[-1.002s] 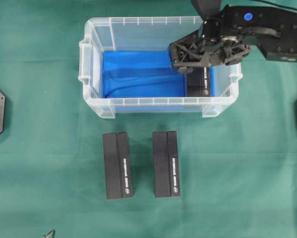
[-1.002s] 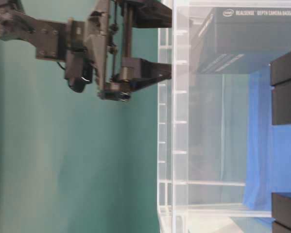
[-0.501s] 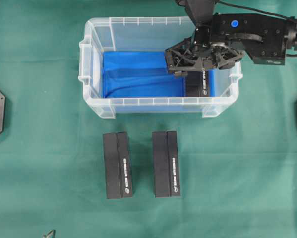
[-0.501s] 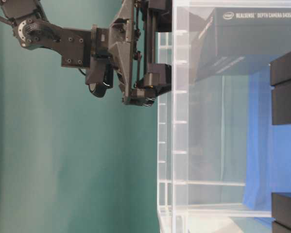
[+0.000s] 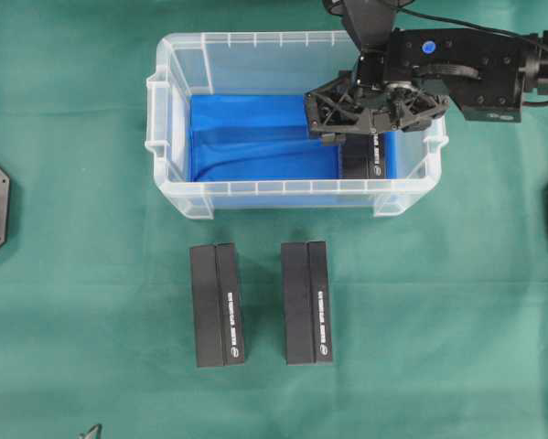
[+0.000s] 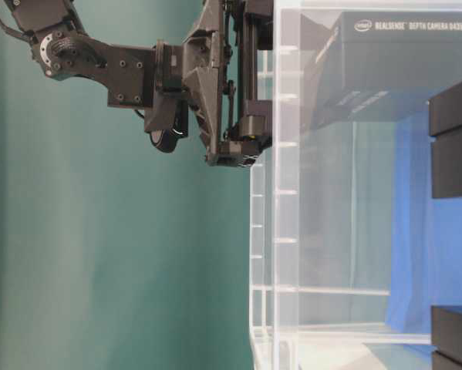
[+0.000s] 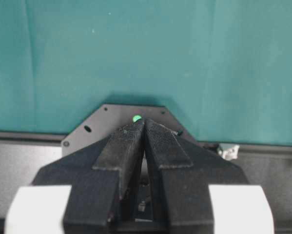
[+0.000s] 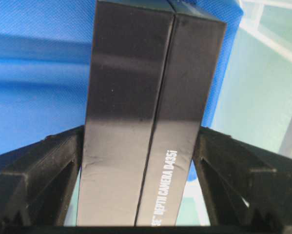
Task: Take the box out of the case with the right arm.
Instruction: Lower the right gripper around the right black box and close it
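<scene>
My left gripper [image 7: 145, 146] sat idle over its own base plate, well away from the work, its fingers pressed together with nothing between them. On the green cloth [image 5: 91, 302] in front of the case [image 5: 168, 119] two black boxes [image 5: 217, 305] lay side by side, already outside it. One box [image 5: 372, 157] was left in the case, at its right end on the blue lining [image 5: 255, 137]. My right gripper [image 5: 360, 114] was inside the rim above that box, fingers spread wide. From the wrist view the box [image 8: 146, 122] stood between the two fingers [image 8: 38, 170], each just beside a long face; whether either touched I could not tell. I judged this the reach-and-straddle step, with the grasp not yet made. The next move called for closing squarely on the long sides, then lifting straight up so the box would clear the case's right wall before carrying it out.
</scene>
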`<action>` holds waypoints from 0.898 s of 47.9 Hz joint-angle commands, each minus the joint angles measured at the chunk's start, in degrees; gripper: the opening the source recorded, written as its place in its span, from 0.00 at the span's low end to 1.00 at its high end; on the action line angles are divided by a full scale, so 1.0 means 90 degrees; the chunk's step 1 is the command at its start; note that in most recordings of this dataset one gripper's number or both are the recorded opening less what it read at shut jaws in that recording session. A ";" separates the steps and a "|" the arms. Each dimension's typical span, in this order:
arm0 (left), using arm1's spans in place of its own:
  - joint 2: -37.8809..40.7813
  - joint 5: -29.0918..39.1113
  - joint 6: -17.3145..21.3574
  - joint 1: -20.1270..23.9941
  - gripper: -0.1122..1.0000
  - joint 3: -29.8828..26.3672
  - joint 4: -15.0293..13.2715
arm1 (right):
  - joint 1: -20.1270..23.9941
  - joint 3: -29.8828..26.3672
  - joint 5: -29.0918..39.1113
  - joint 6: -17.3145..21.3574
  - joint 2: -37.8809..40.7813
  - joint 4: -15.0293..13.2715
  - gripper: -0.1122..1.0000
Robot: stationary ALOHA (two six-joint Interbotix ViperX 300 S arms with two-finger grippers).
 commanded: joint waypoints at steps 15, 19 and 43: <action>0.0010 -0.0020 0.0010 -0.0010 0.10 -0.0078 0.0020 | -0.0010 -0.0059 0.0137 0.0029 -0.0059 0.0049 0.69; 0.0010 -0.0029 0.0010 -0.0010 0.10 -0.0068 0.0020 | -0.0010 -0.0078 0.0137 0.0029 -0.0059 0.0049 0.68; 0.0000 -0.0029 0.0010 -0.0010 0.10 -0.0068 0.0020 | -0.0010 -0.0674 0.0771 0.0010 -0.0117 0.0010 0.68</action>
